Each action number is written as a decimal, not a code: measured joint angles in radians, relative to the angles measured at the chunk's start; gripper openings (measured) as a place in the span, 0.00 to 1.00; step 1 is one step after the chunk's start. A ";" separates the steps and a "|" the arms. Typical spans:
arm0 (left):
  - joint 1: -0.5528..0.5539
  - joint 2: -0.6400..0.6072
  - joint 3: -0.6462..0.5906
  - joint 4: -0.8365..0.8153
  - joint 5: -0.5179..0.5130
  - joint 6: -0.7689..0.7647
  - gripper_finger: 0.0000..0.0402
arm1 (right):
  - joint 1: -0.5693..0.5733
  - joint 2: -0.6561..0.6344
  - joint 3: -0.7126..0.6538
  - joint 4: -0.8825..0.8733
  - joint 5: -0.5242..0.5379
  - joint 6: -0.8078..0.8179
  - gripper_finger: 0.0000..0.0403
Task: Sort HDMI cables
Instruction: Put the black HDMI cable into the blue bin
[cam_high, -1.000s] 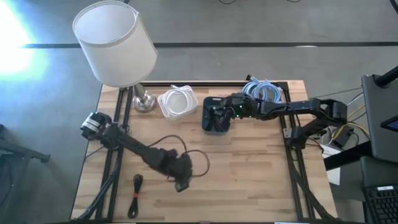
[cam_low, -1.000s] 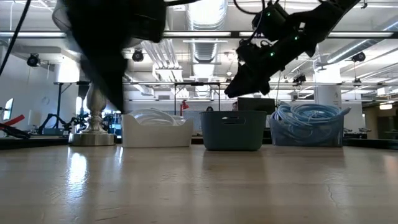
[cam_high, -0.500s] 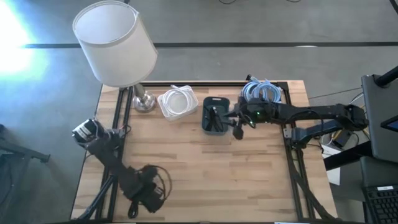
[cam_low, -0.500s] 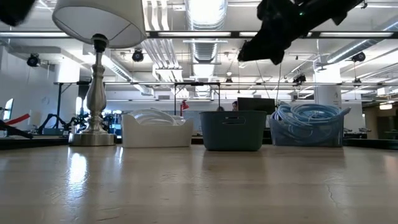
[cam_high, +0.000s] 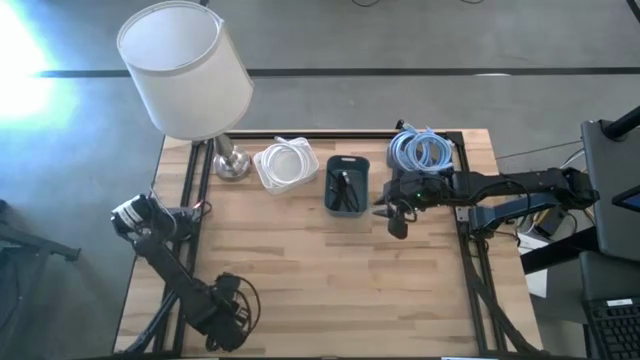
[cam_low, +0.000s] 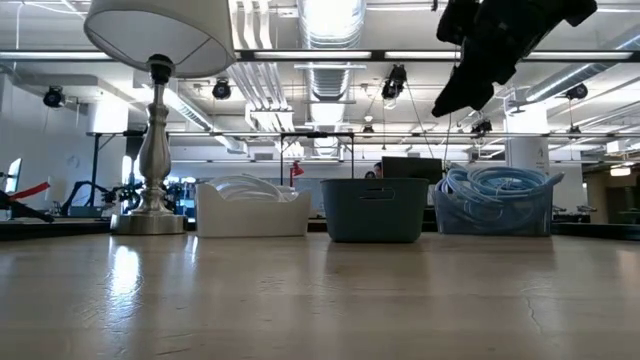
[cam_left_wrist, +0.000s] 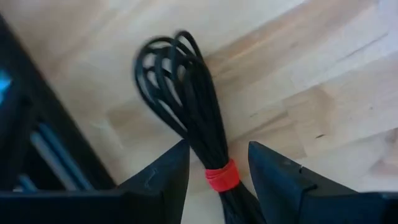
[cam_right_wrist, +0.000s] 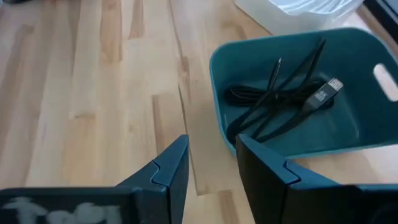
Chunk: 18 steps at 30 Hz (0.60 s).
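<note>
My left gripper (cam_left_wrist: 217, 149) is open at the table's near-left corner (cam_high: 226, 318). Its fingers stand on either side of a black folded cable bundle (cam_left_wrist: 186, 106) that lies flat on the wood. The bundle's red tie (cam_left_wrist: 222, 177) sits between the fingers, with a small gap on each side. In the high view the gripper hides the bundle. My right gripper (cam_right_wrist: 211, 142) is open and empty, in the air just near and right of the dark teal bin (cam_high: 347, 185). Loose black cables (cam_right_wrist: 280, 99) lie in that bin.
Along the far edge stand a lamp (cam_high: 185, 70), a white bin of white coils (cam_high: 285, 165), the teal bin and a clear bin of light-blue coils (cam_high: 420, 150). Black frame rails (cam_high: 190, 210) run along the table's left and right sides. Bare wood spans the middle.
My left gripper has swung from the middle of the table's near half to the near-left corner and come down over the black bundle. My right gripper has drawn back from above the teal bin toward the right and near edges.
</note>
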 joint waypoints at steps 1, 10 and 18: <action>0.000 0.000 -0.016 0.026 0.007 0.000 0.42 | 0.000 0.001 0.000 0.000 0.000 0.012 0.33; 0.000 -0.007 -0.170 0.256 0.046 0.008 0.42 | 0.000 0.000 0.000 -0.022 -0.001 0.054 0.32; 0.001 -0.005 -0.211 0.271 0.017 0.038 0.42 | 0.000 0.001 0.000 -0.019 -0.003 0.062 0.29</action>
